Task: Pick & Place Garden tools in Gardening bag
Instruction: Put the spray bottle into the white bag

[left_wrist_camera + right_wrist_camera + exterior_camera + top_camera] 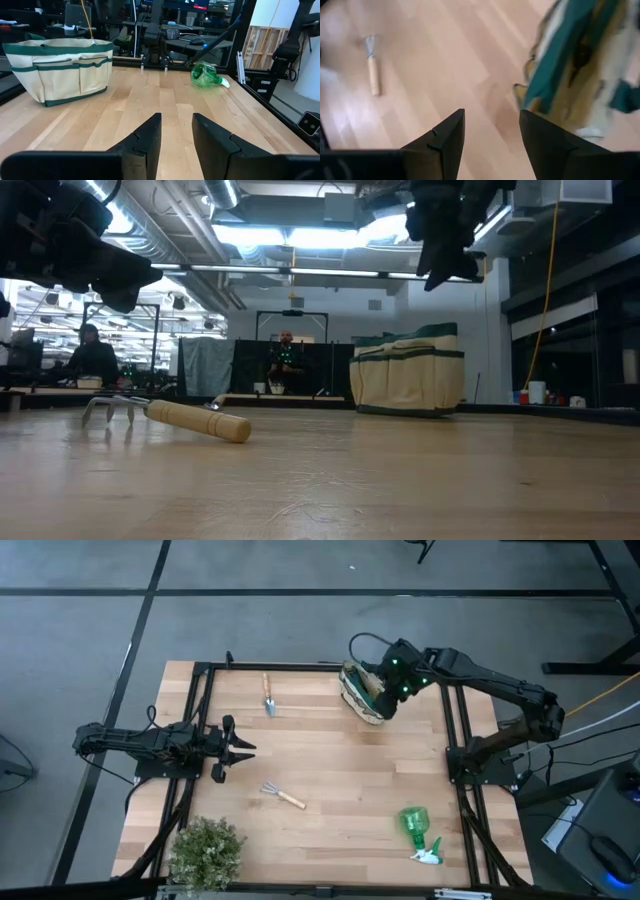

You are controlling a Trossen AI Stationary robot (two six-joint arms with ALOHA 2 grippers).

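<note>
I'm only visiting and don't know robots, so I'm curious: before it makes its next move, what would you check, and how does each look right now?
1. Right gripper empty, fingers apart: ok.
2. Right gripper near the bag: ok, it hangs above the bag's side.
3. Bag upright, mouth free: ok in the low view.
4. Tools left on the table: not ok. The trowel, rake and spray bottle all lie outside the bag.
5. Shears: cannot tell; a dark tool inside the bag may be them, but the view is blurred.
6. Left gripper out of the way: ok, empty at the table's left edge, fingers slightly apart.
</note>
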